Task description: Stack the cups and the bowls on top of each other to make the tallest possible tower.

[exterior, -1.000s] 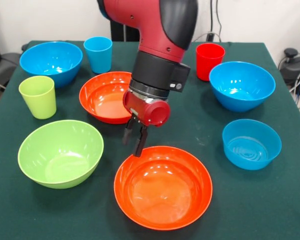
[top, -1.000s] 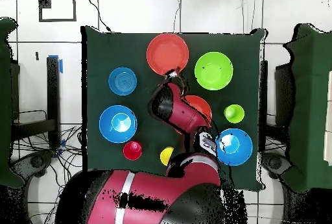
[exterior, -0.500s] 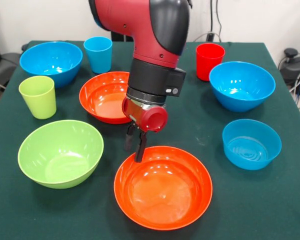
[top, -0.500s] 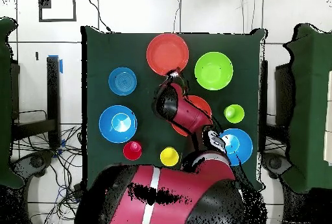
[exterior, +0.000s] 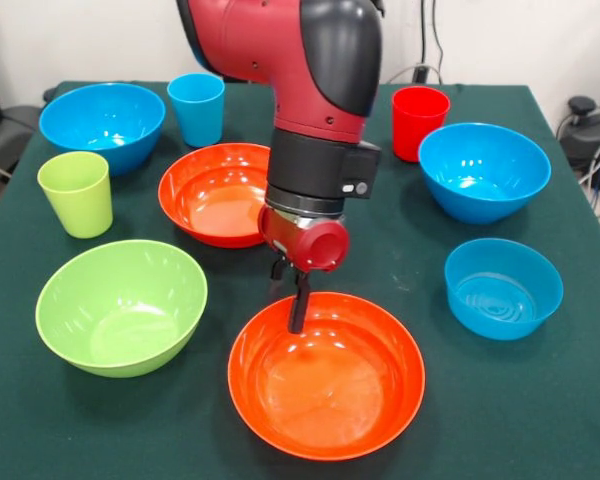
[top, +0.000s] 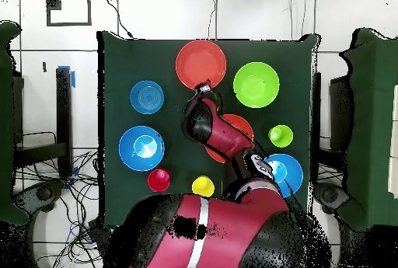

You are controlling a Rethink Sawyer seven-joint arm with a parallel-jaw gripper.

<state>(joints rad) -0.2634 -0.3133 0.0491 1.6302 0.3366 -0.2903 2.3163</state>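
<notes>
The bowls and cups all sit apart on the green-covered counter point(exterior: 400, 250), mouths up, nothing stacked on anything. Nearest is a wide orange bowl point(exterior: 326, 375), glossy and shallow, with light glinting off its inside. The end effector point(exterior: 296, 305) hangs right at this bowl's far rim, its dark fingers pointing down and fully open; I cannot tell whether they touch the rim, and nothing is gripped between them. To the left of that bowl sits the lime green bowl point(exterior: 121, 306), deeper and rounder. To the right is the smaller blue bowl point(exterior: 503, 287), straighter in the wall, with ring marks showing on its floor.

Further back, the second orange bowl point(exterior: 212, 194) lies partly behind the red and black arm point(exterior: 315, 110). The lime green cup point(exterior: 76, 193) stands at the left edge, a narrow tapered tumbler. A deep blue bowl point(exterior: 484, 170) sits on the right, with the red cup point(exterior: 418, 122) just behind it. At the far left is the other deep blue bowl point(exterior: 102, 125), and the blue cup point(exterior: 196, 108) stands beside it. From above, a yellow cup point(top: 204, 186) shows near the red one, close to the arm's base.
</notes>
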